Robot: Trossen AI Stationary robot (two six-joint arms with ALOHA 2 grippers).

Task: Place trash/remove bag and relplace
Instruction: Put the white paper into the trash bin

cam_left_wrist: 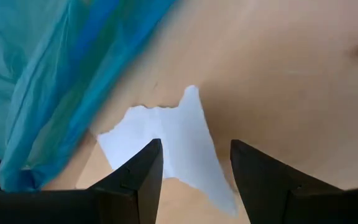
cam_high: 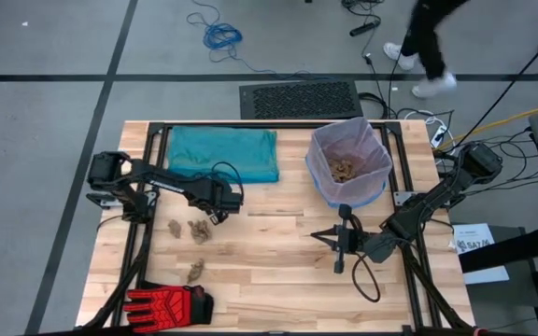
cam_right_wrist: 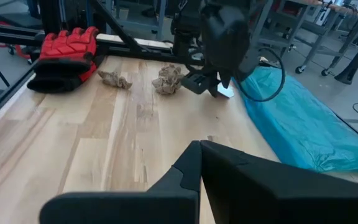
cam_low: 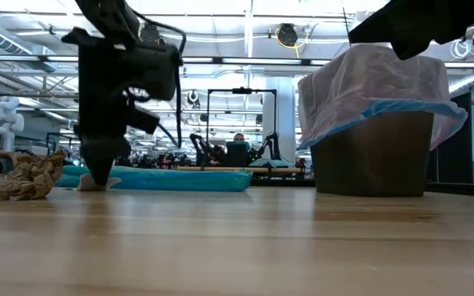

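- The table [cam_high: 278, 271] fills the high view's centre; my teal replacement bag [cam_high: 223, 153] lies flat at its upper left.
- The lilac bag [cam_high: 348, 161], upper right, lines the bin and already holds trash.
- Three paper wads [cam_high: 199, 231] remain at lower left.
- My left jaws [cam_high: 217, 217] stand wide over a white paper scrap [cam_left_wrist: 166, 146]; I should drop straight, straddling it.
- My right jaws [cam_high: 320, 237] wait shut, centre.

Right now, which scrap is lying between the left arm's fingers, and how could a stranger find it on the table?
Start from the folded teal-green bag at the far left part of the wooden table. Just off its near edge, the left gripper points down with its fingers open. Between them lies a small torn white paper scrap, flat and pale, unlike the crumpled tan-brown wads beside it.
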